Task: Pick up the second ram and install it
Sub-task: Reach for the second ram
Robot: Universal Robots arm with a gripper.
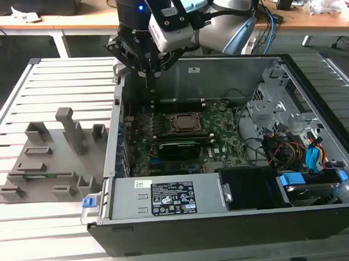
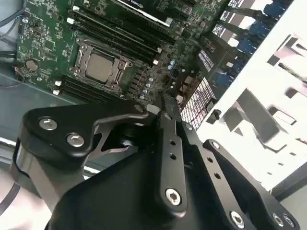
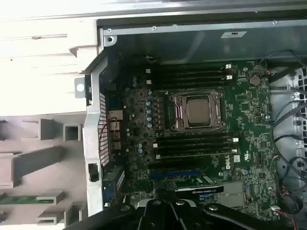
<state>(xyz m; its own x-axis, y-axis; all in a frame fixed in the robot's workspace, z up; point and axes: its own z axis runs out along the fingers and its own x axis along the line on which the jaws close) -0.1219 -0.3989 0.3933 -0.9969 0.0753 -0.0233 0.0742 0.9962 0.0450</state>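
1. One narrow, flat green stick, the second ram (image 3: 21, 199), lies in a grey, blocky moulded holder (image 3: 53, 160). In the first wrist view it is just outside the wall of the open computer case (image 1: 235, 231).
2. Inside the black sheet-metal case sits the green motherboard (image 3: 249, 110), with a square, metal-framed processor socket (image 3: 197, 111) between long dark slots.
3. Matte black and bolted, the gripper (image 1: 150, 84) hangs over the case's far corner on the exterior view's left. Its slim fingers are pressed together, pinching nothing, well apart from the second ram.
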